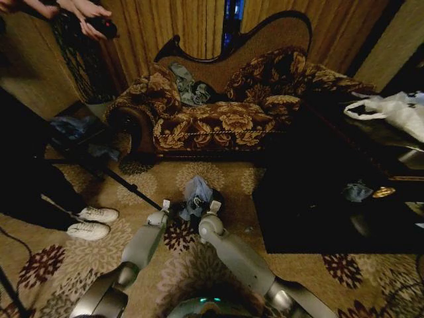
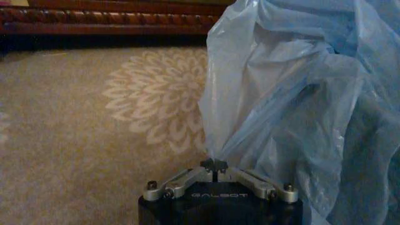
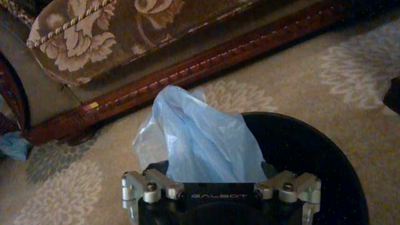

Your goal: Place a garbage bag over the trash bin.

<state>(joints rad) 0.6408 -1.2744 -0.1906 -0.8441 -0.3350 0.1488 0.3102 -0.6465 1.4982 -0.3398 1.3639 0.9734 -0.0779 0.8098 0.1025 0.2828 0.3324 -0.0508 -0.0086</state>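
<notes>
Item: bag (image 1: pixel 197 193), light blue film, bunched and standing up over the black bin (image 3: pixel 312 154) on the patterned carpet (image 1: pixel 218 173) before the sofa (image 1: pixel 218 119), both arms reaching down to it. Left pincer (image 2: pixel 214 165): closed on a pinch of the bag's film, the rest billowing beside it. Right pincer (image 3: pixel 218 180): jaws spread wide, bag rising from between them at the bin's rim; whether it grips any film cannot be told. Risks, as judged: the thin film may tear or slip at the left pinch if pulled hard; the bag's mouth looks unopened, so it may crumple on the bin instead of sleeving its rim; a tug may tip the light bin. Writing: "GALBOT" on both pincer housings; no other legible text.
</notes>
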